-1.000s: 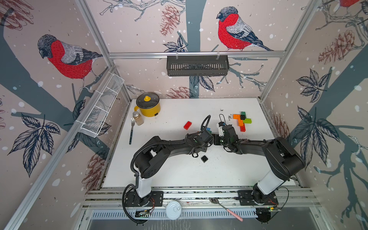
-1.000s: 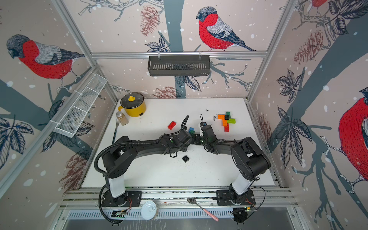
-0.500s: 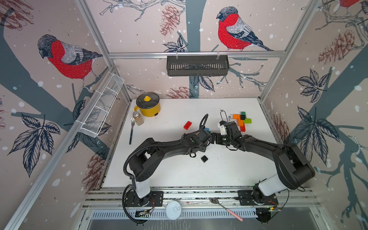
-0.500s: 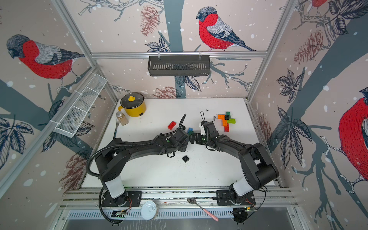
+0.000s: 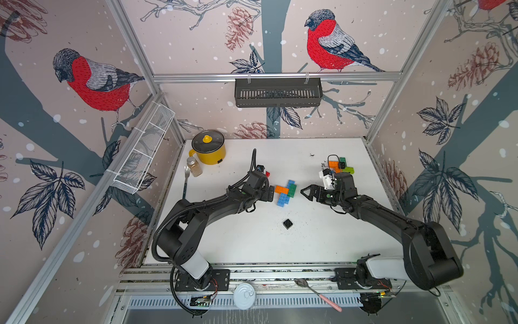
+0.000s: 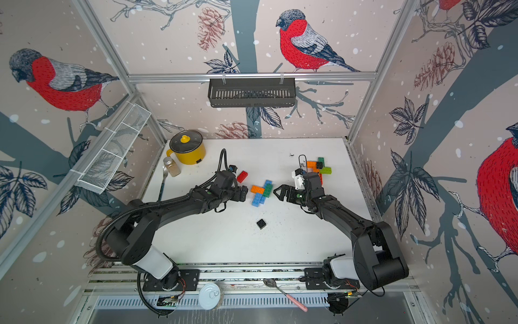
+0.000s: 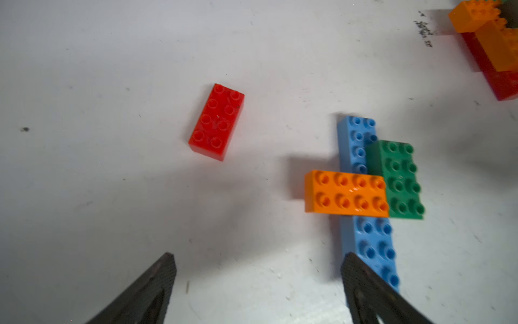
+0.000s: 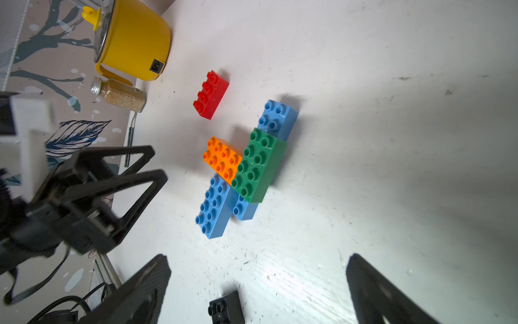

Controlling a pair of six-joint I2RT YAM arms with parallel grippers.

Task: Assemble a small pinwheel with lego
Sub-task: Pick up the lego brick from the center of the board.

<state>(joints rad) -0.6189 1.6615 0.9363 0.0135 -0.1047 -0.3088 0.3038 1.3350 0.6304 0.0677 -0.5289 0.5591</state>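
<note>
Granules (image 8: 126,98) filled the jar (image 5: 194,167) beside the lidded yellow pot (image 5: 208,147) at the table's (image 5: 252,246) eleven o'clock; what the pot held we could not see. We found both grippers spread wide and empty, left gripper (image 7: 258,261) at nine o'clock, right gripper (image 8: 258,256) at three o'clock of the joined blue, orange and green lego (image 5: 286,192) mid-table.

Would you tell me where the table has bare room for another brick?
Bare: the front, from black square to rail; the back strip between yellow pot and brick pile. Crowded: the half-built pinwheel between left gripper and right gripper.
</note>
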